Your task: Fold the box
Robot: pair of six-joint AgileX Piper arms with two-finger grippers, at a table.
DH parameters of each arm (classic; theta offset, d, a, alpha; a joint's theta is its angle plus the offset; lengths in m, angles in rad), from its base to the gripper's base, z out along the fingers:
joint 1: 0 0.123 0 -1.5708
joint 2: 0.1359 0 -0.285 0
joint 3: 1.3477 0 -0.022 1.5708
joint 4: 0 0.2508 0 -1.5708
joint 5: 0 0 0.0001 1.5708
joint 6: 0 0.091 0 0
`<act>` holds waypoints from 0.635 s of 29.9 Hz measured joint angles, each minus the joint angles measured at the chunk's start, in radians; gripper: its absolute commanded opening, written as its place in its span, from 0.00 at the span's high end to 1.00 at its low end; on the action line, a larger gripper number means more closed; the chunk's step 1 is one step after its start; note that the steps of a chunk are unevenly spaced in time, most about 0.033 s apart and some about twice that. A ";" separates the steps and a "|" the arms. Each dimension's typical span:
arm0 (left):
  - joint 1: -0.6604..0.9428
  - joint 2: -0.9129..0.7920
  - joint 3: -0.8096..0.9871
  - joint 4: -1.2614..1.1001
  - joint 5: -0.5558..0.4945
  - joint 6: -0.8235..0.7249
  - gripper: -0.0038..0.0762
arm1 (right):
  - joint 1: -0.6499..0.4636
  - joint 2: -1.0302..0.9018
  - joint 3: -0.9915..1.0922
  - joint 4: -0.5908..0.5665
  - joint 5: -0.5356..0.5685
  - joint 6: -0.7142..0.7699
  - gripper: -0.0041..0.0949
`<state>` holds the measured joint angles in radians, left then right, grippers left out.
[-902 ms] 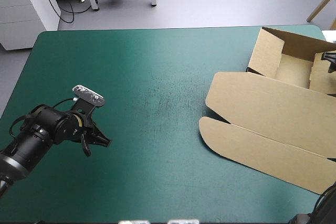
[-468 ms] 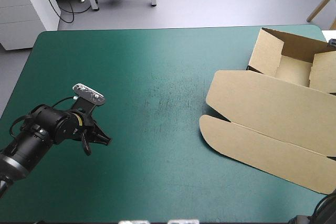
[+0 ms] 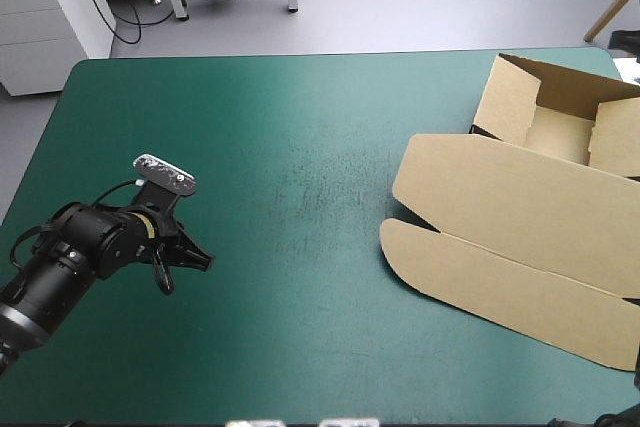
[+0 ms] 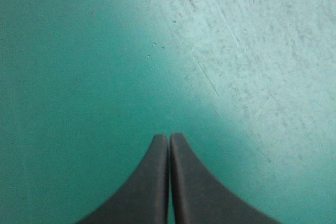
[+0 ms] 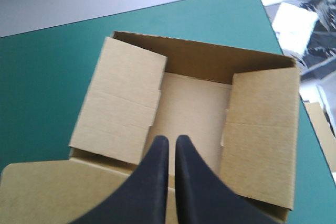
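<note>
the box (image 3: 520, 217) sits at the far right corner of the teal-green cover (image 3: 300, 147) as an open tray with its lid flat toward the near edge, the right gripper (image 5: 171, 139) above the tray with fingers pressed together on nothing, the left gripper (image 4: 168, 136) likewise closed over bare cover, well apart from the box.

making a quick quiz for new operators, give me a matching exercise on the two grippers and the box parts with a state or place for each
Things:
1. left gripper
2. right gripper
3. box lid
4. box walls

States or places:
a. raised upright
b. shut, over the box tray
c. lying flat on the table
d. shut, over bare teal-green cover

Pairs: 1-d, 2-b, 3-c, 4-a
</note>
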<state>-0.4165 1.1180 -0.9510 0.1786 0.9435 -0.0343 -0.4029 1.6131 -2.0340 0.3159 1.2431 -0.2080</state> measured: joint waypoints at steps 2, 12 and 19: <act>0.000 -0.019 0.001 -0.008 -0.010 0.000 0.96 | 0.054 -0.052 0.032 0.004 -0.001 -0.023 0.98; 0.000 -0.168 0.116 -0.038 -0.053 0.011 0.96 | 0.322 -0.328 0.416 0.009 -0.016 -0.124 0.98; 0.000 -0.339 0.228 -0.066 -0.060 0.018 0.96 | 0.396 -0.560 0.755 0.016 -0.096 -0.154 0.98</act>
<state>-0.4165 0.7792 -0.7233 0.1131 0.8833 -0.0159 -0.0073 1.0531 -1.2788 0.3316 1.1472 -0.3623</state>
